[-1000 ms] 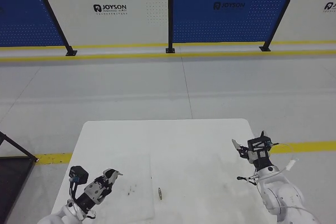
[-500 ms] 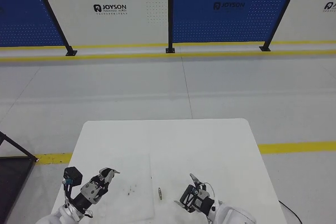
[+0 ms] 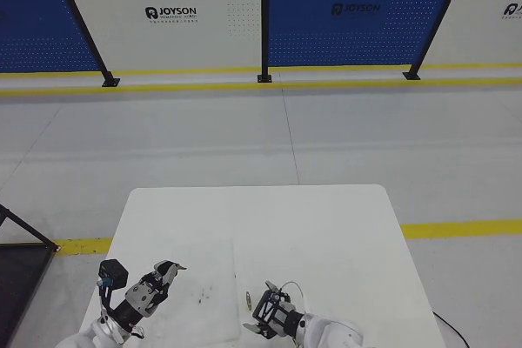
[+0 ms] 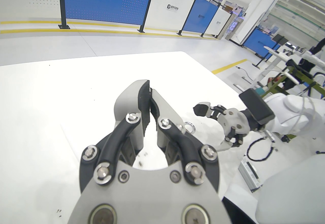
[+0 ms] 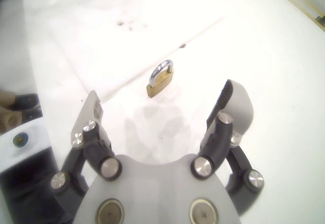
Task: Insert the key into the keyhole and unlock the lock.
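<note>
- Blue and white partition panels (image 3: 348, 35) back a white rectangular table (image 3: 331, 226) where a two-armed robot is at work on a lock.
- In the space of a second, the right claw (image 5: 161, 88) has swung in from the table's far right edge to its near middle. It now hovers low, jaws set wide apart and holding nothing.
- Just ahead of that claw, in line with the gap between its jaws, a small brass padlock with a silver steel shackle (image 5: 162, 79) stands upright and untouched. Its shackle looks seated.
- The left claw (image 4: 149, 94) has barely shifted. It waits with the padlock off to its right, near but not touching, jaws pressed together; whether a key sits between them cannot be told.
- The swing appears to line the right claw up to seize and steady the padlock. Inserting the key has not begun, so the task looks to be at an early stage.
</note>
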`<control>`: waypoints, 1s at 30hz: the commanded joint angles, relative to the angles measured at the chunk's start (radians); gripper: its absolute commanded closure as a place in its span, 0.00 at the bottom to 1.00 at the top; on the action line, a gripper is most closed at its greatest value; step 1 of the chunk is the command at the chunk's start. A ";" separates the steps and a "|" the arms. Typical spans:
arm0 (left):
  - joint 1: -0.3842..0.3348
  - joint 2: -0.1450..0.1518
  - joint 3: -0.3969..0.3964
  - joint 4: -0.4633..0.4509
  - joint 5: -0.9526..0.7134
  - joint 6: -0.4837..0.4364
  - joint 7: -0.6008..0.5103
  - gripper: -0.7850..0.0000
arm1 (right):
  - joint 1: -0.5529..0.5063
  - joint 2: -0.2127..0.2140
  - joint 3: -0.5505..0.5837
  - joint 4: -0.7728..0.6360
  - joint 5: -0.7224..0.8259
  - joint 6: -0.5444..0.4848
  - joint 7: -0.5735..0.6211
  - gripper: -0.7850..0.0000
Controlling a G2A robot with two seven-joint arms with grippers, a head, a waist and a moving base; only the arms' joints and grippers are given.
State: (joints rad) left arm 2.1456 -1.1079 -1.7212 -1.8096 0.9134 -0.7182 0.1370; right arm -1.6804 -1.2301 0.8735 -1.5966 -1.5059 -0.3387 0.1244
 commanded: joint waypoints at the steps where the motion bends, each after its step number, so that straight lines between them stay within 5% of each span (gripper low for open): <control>1: 0.000 0.000 0.000 0.000 0.000 0.000 0.000 1.00 | 0.023 -0.007 -0.018 0.026 0.018 0.013 0.006 0.39; 14: 0.000 0.000 0.000 0.000 0.000 0.000 0.000 1.00 | 0.110 -0.039 -0.098 0.128 0.079 0.048 0.036 0.60; 21: 0.000 0.000 0.000 0.000 0.000 0.000 0.000 1.00 | 0.121 -0.043 -0.109 0.138 0.084 0.062 0.022 1.00; 30: -0.009 -0.001 0.006 -0.003 -0.008 0.009 -0.006 1.00 | 0.085 -0.023 -0.037 0.059 0.131 0.063 -0.064 1.00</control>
State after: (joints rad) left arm 2.1428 -1.1082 -1.7194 -1.8102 0.9110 -0.7149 0.1352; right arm -1.5880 -1.2563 0.8235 -1.5242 -1.3822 -0.2750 0.0733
